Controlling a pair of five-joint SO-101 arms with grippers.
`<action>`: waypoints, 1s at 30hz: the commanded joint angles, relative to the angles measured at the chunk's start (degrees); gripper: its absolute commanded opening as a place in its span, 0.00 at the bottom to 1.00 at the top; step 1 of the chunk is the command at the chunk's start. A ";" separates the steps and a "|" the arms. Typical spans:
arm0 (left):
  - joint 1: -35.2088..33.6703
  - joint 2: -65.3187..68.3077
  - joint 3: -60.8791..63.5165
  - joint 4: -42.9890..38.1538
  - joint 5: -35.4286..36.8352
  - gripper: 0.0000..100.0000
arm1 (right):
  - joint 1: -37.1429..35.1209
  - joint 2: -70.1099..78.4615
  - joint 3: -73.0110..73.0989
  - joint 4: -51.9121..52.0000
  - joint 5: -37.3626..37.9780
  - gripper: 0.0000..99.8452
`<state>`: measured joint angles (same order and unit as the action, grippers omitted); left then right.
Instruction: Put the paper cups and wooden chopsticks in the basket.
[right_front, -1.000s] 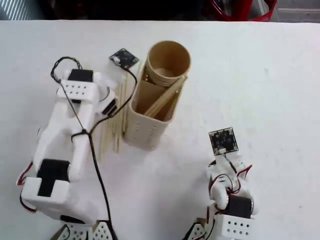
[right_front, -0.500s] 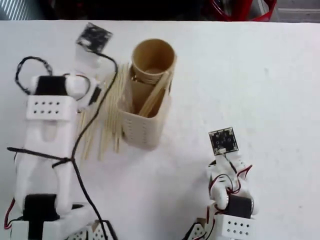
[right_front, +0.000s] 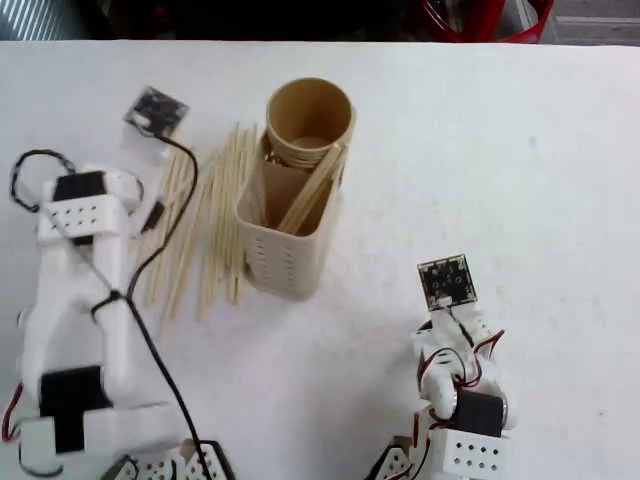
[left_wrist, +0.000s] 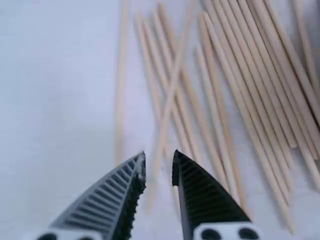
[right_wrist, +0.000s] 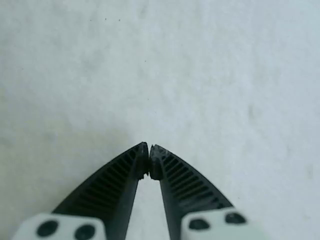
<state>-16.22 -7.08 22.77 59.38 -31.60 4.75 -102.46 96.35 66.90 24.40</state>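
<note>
Wooden chopsticks (right_front: 200, 240) lie loose on the white table (right_front: 520, 150) between the left arm (right_front: 80, 260) and the basket (right_front: 285, 265). Their long axes run near-to-far, far ends slanting toward the basket, where a few more lean against the stacked paper cups (right_front: 308, 115), which stand mouth-up. The high view gives this layout, while the wrist views give the jaws: the left gripper (left_wrist: 159, 159) hangs just above the sticks with jaws a little apart, and the right gripper (right_wrist: 149, 148) has its tips pressed together over the table.
</note>
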 joint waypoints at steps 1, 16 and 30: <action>4.62 9.63 -5.98 1.05 5.10 0.11 | 0.22 -0.13 0.53 -0.66 -0.09 0.02; 17.98 25.63 -16.88 2.64 32.70 0.11 | 0.22 -0.13 0.53 -0.66 -0.09 0.02; 7.08 33.27 -23.65 8.79 23.82 0.11 | 0.22 -0.13 0.53 -0.66 -0.09 0.02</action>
<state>-2.42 26.68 2.73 65.45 0.04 4.84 -102.46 96.35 66.90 24.40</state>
